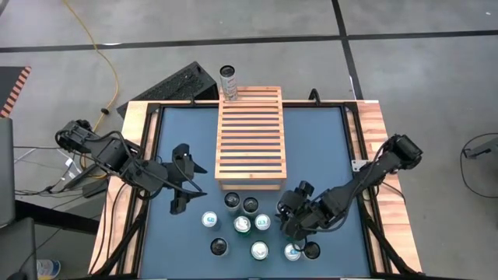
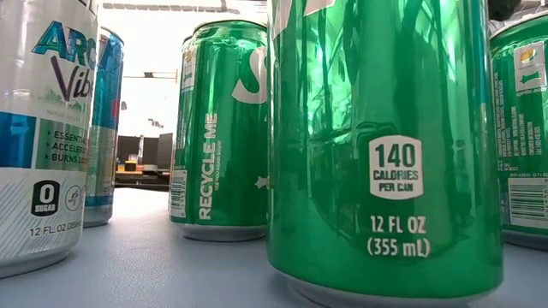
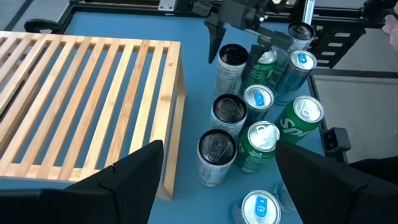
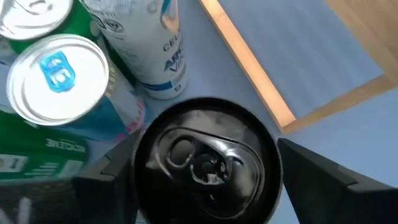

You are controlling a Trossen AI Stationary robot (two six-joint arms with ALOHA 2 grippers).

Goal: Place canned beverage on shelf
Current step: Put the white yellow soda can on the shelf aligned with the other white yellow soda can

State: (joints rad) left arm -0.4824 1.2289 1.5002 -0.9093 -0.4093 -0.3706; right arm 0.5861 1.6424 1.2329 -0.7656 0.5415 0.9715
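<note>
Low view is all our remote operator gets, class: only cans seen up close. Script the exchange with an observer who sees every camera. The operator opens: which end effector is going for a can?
Observer: The right end effector. Its open fingers straddle a dark-topped can that stands upright among the other cans.
Operator: Where is the shelf from here?
Observer: The shelf lies just beyond the cans, with its long side running away from them.
Operator: And the other arm?
Observer: The left end effector hangs open and empty beside the shelf's near left corner.
</note>
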